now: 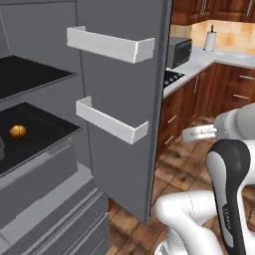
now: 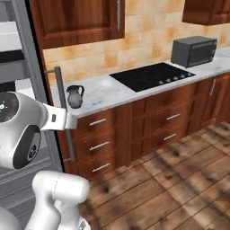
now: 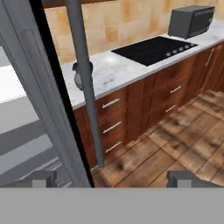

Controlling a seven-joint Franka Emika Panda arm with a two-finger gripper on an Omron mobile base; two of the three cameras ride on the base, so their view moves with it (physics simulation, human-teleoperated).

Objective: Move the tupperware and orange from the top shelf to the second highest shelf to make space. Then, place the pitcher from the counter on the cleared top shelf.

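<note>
The orange [image 1: 18,131] lies on the lower of the two black fridge shelves [image 1: 45,130] in the left base view. Beside it, at the picture's left edge, a dark grey sliver [image 1: 1,148] may be the tupperware. The upper black shelf [image 1: 35,73] is bare where it shows. The dark pot-bellied pitcher [image 2: 75,95] stands on the white marble counter [image 2: 108,92], near its left end. In the hand view the pitcher [image 3: 78,78] is half hidden behind the fridge door's grey handle [image 3: 83,83]. My gripper [image 3: 116,179] is open and holds nothing, out in front of the fridge door's edge, well away from the pitcher.
The open fridge door [image 1: 124,114] carries two white bins [image 1: 112,44] and stands between the shelves and the counter. A black cooktop [image 2: 150,75] and a dark microwave [image 2: 194,50] sit further right on the counter. Wood floor [image 2: 170,184] lies open before the brown cabinets.
</note>
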